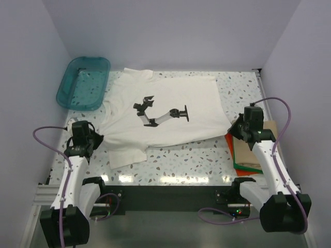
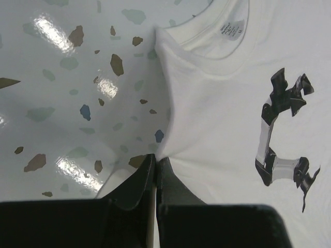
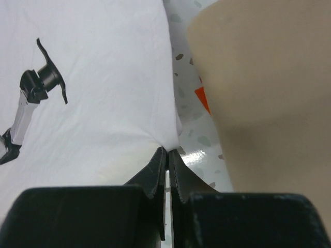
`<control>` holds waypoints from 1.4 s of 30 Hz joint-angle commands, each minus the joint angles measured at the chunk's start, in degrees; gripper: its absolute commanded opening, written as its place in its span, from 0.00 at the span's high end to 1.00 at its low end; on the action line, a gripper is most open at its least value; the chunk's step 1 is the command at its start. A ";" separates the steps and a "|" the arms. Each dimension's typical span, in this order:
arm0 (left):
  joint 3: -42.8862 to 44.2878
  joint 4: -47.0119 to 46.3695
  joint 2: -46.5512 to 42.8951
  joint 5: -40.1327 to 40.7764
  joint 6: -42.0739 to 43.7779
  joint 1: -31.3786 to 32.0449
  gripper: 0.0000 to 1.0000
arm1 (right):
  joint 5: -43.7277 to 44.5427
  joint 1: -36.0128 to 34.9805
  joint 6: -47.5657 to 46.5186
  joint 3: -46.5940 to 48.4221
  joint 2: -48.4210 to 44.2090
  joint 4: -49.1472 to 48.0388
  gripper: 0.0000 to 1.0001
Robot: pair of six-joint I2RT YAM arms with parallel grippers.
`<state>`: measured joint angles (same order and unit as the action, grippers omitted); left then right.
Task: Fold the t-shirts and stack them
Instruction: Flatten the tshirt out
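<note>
The tub (image 1: pixel 83 82) sits back left, beside the white t-shirt (image 1: pixel 170 103) spread on the surface (image 1: pixel 176 160). The left jaws are pinched shut on its edge near the collar. The right jaws are closed on its hem corner, and the right arm (image 1: pixel 266 155) hides part of the tan shirt (image 1: pixel 247 155), with only a sliver of an orange-red shirt (image 3: pixel 202 101) showing.

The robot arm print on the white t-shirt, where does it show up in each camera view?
Top external: robot arm print, centre of picture.
Left wrist: right side.
Right wrist: left edge, partly cut off.
Shared landmark: white t-shirt edge against speckled table.
</note>
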<state>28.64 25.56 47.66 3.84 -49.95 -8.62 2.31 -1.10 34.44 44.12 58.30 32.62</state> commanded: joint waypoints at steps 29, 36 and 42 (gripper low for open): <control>27.24 -13.79 38.63 -8.14 1.35 2.56 1.00 | -8.46 5.15 -0.43 26.18 35.46 -5.20 1.00; 34.46 -12.64 45.06 -7.79 1.79 2.56 1.00 | -7.93 5.15 1.16 30.50 41.27 -6.60 1.00; 36.92 -12.47 47.08 -7.35 2.14 2.38 1.00 | -8.11 6.02 2.13 30.67 42.77 -8.97 1.00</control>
<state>62.61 14.63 94.21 -4.29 -48.84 -6.17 -5.58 4.03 35.27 72.40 100.55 26.96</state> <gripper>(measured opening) 0.030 0.015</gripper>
